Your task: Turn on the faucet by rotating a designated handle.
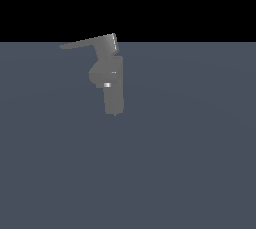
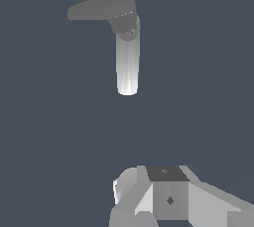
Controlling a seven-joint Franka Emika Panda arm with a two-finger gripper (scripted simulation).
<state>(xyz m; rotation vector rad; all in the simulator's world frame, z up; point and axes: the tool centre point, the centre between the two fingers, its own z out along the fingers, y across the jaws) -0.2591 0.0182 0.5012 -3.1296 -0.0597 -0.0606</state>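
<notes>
White gripper [image 2: 149, 206]: only a glossy chunk at the edge of the wrist view, fingertips cut off, so no telling if open or clamped; nothing visibly held; not in the exterior view at all
Gap: plain dark floor [image 1: 190, 173] between gripper and fixture, well apart, no contact yet
Grey faucet [image 1: 111, 75]: straight ahead of the gripper, standing alone on the floor, far back in the exterior view
Spout [image 2: 127, 65]: thick rounded bar, closest part, pointing back toward the gripper
Ring [image 1: 107, 85]: small bright band on the body
Handle [image 1: 82, 43]: thin flat lever up top, farthest bit, long axis running roughly crosswise to the spout, tip tapering off toward the exterior view's left
Hub [image 1: 108, 43]: boxy block where the lever joins the body
Next move, guessing: reach past the spout, get beside the lever's free end, push sideways around the hub
</notes>
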